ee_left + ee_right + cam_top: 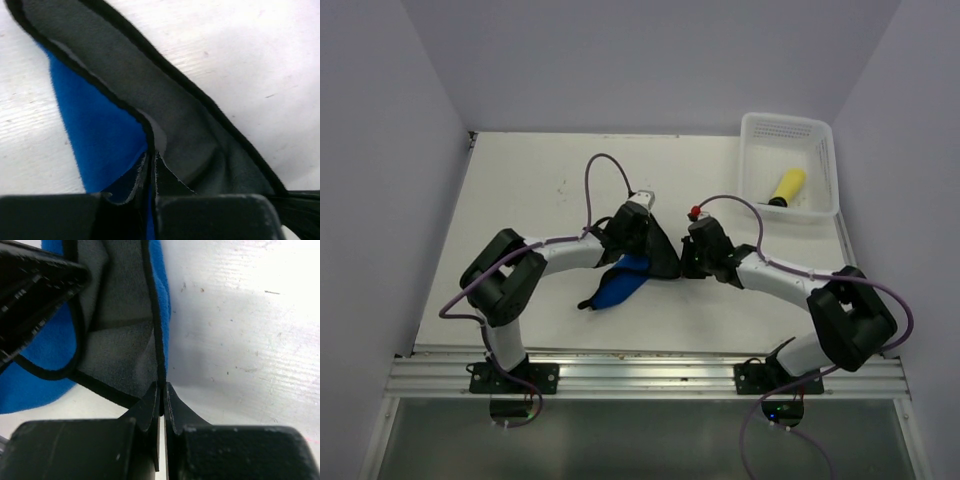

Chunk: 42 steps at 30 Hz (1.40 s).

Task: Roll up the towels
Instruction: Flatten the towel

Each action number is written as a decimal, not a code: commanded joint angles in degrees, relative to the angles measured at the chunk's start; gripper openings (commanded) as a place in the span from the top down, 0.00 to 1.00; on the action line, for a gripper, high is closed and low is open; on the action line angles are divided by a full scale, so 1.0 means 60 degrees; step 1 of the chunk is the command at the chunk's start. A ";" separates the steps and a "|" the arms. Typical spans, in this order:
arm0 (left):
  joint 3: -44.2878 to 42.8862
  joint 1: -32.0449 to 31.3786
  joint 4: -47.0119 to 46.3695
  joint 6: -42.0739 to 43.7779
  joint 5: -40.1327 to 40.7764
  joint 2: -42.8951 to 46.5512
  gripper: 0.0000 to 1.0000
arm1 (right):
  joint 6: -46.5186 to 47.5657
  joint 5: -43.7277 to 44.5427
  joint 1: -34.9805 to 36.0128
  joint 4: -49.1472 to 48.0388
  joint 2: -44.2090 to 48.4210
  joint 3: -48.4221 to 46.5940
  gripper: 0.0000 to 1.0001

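Observation:
The blue towel (618, 287) lies mid-table between the two arms, its grey underside (165, 100) pulled up along a black-edged border. My left gripper (658, 266) (151, 156) is shut on that raised edge. My right gripper (686, 266) (161, 386) is also shut on the black hem of the blue towel (30, 385), close beside the left one. Part of the towel hangs from the two grips and the rest trails down-left on the table. The yellow towel (787, 186) lies rolled up inside the white basket (758, 128).
The white perforated basket stands at the back right corner, near the right wall. Purple cables arc above both wrists. White walls enclose the table on the left, the back and the right. A metal rail runs along the near edge.

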State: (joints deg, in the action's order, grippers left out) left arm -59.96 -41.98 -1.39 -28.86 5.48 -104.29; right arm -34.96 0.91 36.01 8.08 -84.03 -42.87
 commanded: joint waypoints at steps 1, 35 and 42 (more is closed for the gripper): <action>-0.0230 -0.0006 0.0638 0.0328 0.1370 0.0139 0.97 | 0.0040 0.0273 0.0004 -0.0130 0.0513 0.0158 1.00; -0.2866 0.0741 0.6529 0.2394 0.2121 0.5253 1.00 | 0.0204 -0.2405 -0.0083 0.4191 0.3470 -0.2319 1.00; -0.1218 0.0756 0.5346 0.2394 0.1096 0.4903 0.98 | -0.0298 -0.1781 -0.0054 0.4277 0.4381 -0.0181 0.82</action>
State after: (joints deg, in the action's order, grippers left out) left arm -72.75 -37.56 33.95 -15.38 15.62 -73.49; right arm -35.44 -10.31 35.64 31.00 -57.98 -47.33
